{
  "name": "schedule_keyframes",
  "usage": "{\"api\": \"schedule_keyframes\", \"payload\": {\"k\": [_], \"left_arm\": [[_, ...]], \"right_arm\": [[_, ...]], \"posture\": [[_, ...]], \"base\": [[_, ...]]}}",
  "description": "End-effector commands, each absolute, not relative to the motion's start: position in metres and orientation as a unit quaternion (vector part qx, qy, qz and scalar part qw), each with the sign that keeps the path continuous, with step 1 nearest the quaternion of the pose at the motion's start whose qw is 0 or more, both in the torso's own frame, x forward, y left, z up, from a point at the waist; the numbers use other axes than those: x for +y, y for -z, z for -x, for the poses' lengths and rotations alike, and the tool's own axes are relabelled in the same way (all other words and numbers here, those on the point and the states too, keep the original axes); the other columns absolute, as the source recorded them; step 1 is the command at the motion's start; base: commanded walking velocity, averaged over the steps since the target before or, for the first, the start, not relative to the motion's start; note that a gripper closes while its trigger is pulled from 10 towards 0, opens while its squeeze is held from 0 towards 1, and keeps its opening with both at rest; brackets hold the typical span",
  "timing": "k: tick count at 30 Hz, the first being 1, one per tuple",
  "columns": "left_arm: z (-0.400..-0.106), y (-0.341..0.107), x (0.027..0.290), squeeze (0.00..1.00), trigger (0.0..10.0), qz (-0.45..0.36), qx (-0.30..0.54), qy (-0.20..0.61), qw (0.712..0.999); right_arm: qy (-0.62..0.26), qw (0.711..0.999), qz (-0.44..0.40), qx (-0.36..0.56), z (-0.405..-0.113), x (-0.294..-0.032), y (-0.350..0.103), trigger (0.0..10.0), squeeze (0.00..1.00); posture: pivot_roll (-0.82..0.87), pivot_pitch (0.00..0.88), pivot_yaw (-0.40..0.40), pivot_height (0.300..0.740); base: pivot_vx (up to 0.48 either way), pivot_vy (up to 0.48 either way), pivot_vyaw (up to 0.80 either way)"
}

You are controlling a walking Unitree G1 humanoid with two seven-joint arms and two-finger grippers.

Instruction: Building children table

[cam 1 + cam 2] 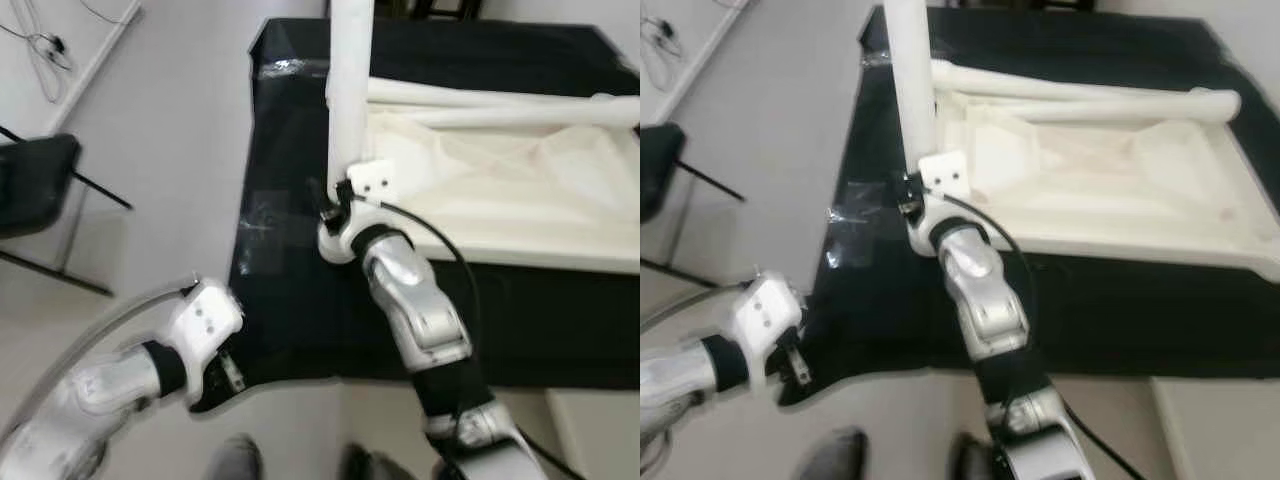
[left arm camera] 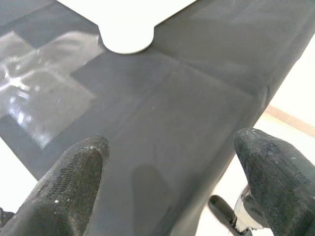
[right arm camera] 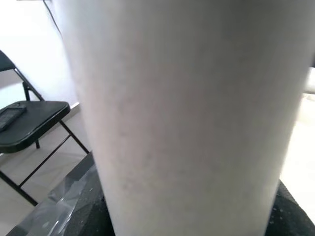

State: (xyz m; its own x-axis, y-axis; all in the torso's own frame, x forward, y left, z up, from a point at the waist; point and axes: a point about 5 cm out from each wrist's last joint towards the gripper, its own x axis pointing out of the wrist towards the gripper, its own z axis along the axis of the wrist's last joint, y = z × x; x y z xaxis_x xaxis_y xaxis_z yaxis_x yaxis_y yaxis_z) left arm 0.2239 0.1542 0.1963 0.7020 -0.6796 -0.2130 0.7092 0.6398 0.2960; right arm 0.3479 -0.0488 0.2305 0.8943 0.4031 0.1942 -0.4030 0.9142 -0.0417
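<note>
- The right gripper [image 1: 338, 205] is clamping a white table leg [image 1: 350, 90] near its lower end, holding it upright at the near left corner of the upturned white tabletop [image 1: 520, 200].
- The leg is standing with its long axis close to vertical, leaning slightly; its foot is sitting at the corner of the tabletop, though the joint itself is hidden behind the wrist, so whether it is seated cannot be told.
- In the right wrist view the leg's pale shaft [image 3: 187, 118] is pressing right up against the camera, with a black folding chair [image 3: 29, 123] showing on the floor behind.
- Two more white legs [image 1: 1080, 95] are lying flat along the far edge of the tabletop, their long axes running left to right.
- The tabletop is resting underside-up on a black cloth-covered surface [image 1: 300, 300], patched with clear tape [image 2: 44, 93].
- The left gripper [image 1: 215, 375] is hovering over that surface's near left edge, fingers [image 2: 74, 182] spread wide and empty, well apart from the leg.
- The right arm is therefore the nearer one, and any fixing of the leg likely depends on it driving straight down along the shaft.
</note>
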Motion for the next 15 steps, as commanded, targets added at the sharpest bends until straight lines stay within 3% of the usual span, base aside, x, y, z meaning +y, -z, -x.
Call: {"api": "schedule_keyframes", "payload": {"k": [1, 6, 15], "left_arm": [[-0.223, -0.192, 0.155, 0.00, 10.0, -0.184, 0.052, 0.388, 0.902], [-0.224, -0.194, 0.157, 0.00, 10.0, -0.187, 0.048, 0.384, 0.903], [-0.235, -0.204, 0.160, 0.00, 10.0, -0.198, 0.022, 0.361, 0.911]], "right_arm": [[-0.259, 0.961, -0.083, -0.054, -0.341, -0.033, -0.206, 10.0, 0.00], [-0.271, 0.955, -0.071, -0.100, -0.340, -0.032, -0.221, 10.0, 0.00], [-0.298, 0.932, -0.155, -0.139, -0.350, -0.039, -0.247, 10.0, 0.00]], "posture": [[0.16, 0.327, -0.058, 0.740], [0.16, 0.325, -0.056, 0.740], [0.17, 0.305, -0.055, 0.740]], "base": [[0.000, 0.000, 0.00], [0.000, 0.000, 0.00], [0.000, 0.000, 0.00]]}}
